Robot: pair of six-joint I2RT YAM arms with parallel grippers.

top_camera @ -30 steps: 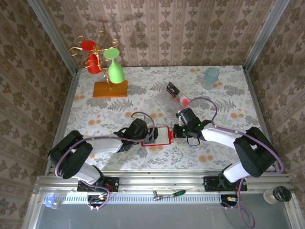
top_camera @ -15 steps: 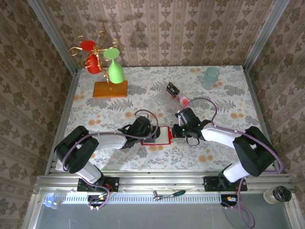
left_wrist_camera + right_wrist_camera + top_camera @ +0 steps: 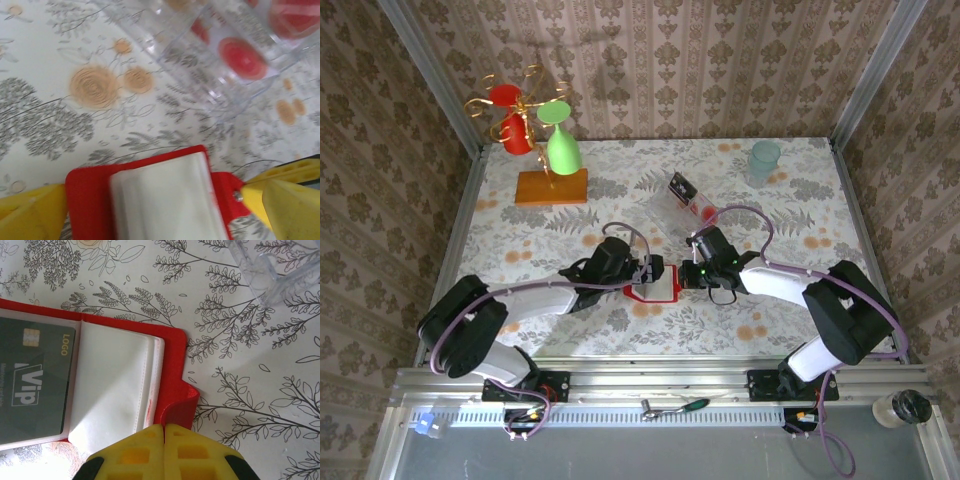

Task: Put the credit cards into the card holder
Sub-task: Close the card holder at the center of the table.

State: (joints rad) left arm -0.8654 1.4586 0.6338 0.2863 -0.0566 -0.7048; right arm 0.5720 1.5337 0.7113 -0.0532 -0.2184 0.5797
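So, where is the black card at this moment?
In the right wrist view, the black card sits at the left, inside the open red card holder, next to its pale pocket.

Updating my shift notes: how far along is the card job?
Done: the black card sits in the card holder. In hand: nothing; left gripper open astride the holder, right gripper shut at its edge. Left: red-spotted cards in the clear tray.

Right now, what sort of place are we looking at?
Probably a robot test booth dressed like a home: wallpapered walls, a floral tablecloth, and a metal mounting rail at the near edge.
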